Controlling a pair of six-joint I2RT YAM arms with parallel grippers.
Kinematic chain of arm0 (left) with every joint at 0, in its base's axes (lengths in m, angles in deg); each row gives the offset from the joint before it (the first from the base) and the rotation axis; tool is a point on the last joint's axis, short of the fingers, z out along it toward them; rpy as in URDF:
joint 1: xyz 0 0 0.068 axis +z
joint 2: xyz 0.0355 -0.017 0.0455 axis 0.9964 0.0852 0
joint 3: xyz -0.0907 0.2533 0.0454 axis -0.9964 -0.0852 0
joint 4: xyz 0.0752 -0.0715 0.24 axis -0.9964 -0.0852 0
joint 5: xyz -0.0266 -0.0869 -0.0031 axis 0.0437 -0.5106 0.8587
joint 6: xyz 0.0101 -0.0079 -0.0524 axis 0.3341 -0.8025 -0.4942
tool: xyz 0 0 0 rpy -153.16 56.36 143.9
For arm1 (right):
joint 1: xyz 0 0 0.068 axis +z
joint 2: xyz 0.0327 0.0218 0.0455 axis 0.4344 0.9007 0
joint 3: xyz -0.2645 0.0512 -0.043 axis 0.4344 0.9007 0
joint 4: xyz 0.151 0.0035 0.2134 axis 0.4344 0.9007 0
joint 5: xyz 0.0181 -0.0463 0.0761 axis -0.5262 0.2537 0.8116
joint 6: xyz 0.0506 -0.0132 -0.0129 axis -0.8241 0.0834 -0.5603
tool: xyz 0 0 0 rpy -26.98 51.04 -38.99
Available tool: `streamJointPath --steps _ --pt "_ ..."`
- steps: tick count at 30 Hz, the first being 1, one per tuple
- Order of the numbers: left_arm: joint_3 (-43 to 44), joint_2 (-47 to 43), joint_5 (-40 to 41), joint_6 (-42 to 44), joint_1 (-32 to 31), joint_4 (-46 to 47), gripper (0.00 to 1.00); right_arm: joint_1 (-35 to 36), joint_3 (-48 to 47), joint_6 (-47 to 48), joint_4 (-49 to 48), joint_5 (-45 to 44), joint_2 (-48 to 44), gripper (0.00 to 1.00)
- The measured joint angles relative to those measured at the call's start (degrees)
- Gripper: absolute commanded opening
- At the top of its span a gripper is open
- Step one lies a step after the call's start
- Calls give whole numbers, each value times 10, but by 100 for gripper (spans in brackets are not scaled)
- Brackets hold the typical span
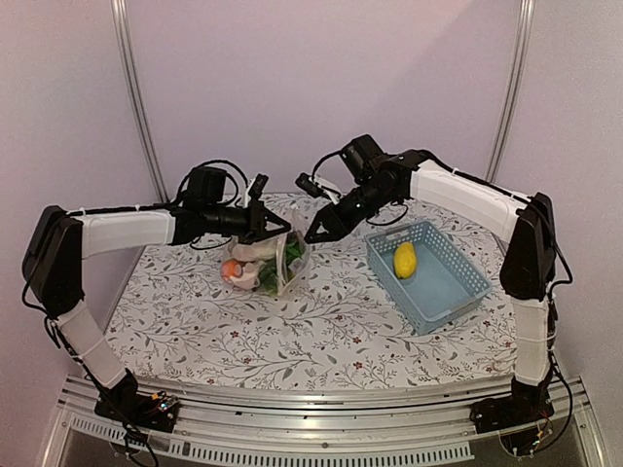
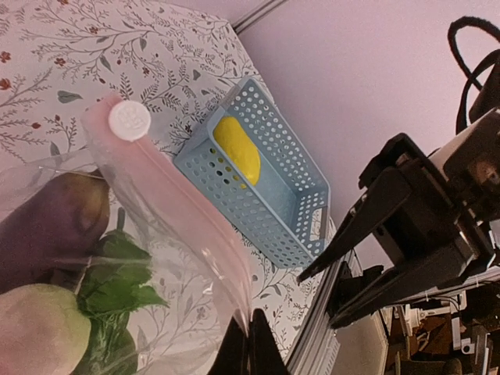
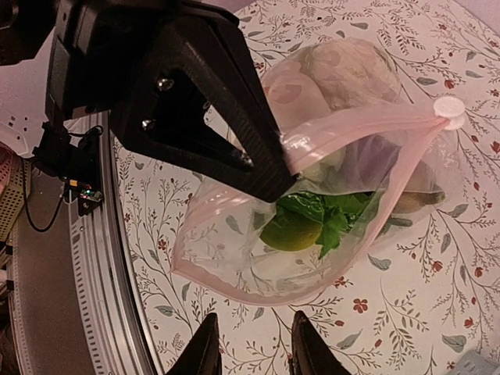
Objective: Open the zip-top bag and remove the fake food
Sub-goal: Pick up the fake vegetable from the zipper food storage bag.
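The zip-top bag [image 1: 268,261] lies mid-table with its pink zip edge lifted and its mouth gaping. My left gripper [image 2: 251,316] is shut on that pink strip [image 2: 172,211], below the white slider [image 2: 129,120]. Fake food shows through the plastic: a dark eggplant [image 2: 55,226], green leaves [image 3: 328,211], a round green piece [image 3: 291,230] and a pale cauliflower [image 3: 348,70]. My right gripper [image 3: 250,320] hangs open just outside the bag's lower lip [image 3: 234,269], with nothing between its fingers. In the top view the right gripper [image 1: 313,236] sits at the bag's right side.
A light-blue slotted basket [image 1: 443,282] stands to the right of the bag, holding one yellow toy fruit [image 1: 404,259]. The table wears a floral cloth [image 1: 292,336]. A metal rail [image 1: 321,433] runs along the near edge.
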Motion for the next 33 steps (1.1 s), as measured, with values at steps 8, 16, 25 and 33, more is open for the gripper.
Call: streamJointPath --steps 8,16,25,33 --pt "-19 -1 -11 -27 0 57 0 29 -42 -104 -34 23 82 28" --pt "-75 -9 -13 -103 0 162 0 28 -56 -193 -50 -38 134 35" --pt "-103 0 -12 -183 -7 268 0 27 -67 -301 -79 -53 149 66" --pt "-103 35 -15 -207 -28 313 0 20 -83 -382 -101 -33 201 71"
